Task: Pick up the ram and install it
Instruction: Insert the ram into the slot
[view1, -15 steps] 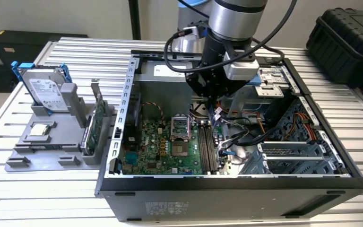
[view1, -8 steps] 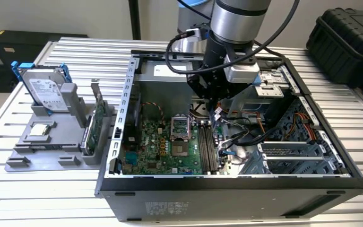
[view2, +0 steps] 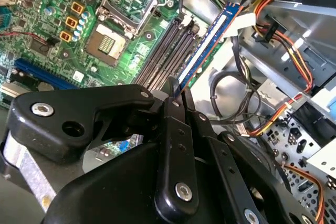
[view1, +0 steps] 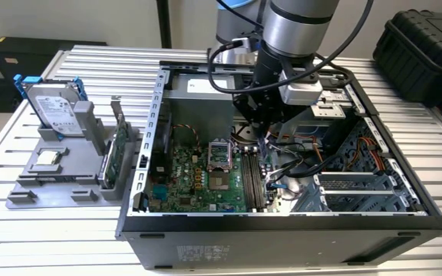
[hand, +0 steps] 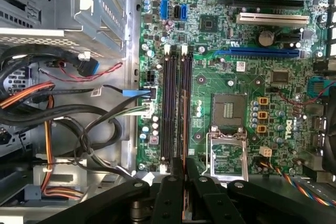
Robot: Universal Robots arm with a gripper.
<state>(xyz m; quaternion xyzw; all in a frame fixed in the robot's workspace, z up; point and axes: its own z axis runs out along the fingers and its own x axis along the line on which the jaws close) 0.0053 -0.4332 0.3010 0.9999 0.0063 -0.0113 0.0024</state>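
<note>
Pickup looked finished: the end effector [view2: 173,90] was clamped on the ram [view2: 207,43], its fingers [view2: 176,145] pinching the thin blue stick near its middle in the second wrist view. The stick ran edge-on from the fingertips out over the motherboard [hand: 236,93], lined up lengthwise with the memory slots [hand: 176,103] that sat just beside the empty processor socket [hand: 227,109].

In the exterior view the arm [view1: 298,23] reached down into the open computer case [view1: 282,230], with the end effector [view1: 261,133] just above the slots [view1: 253,175] at the motherboard's edge nearest the drive cage [view1: 359,192]. Judging from the first wrist view, the dark slots appeared unfilled along most of their length, and the closed fingers [hand: 181,177] stood over their near end.

So the carry and alignment seemed done, while seating appeared unfinished. Whether the stick's lower edge had already entered a slot could not be told.

On the worktop [view1: 21,230] beside the case, a grey holder [view1: 52,184] carried a hard drive [view1: 56,112] and a green card [view1: 119,152].
</note>
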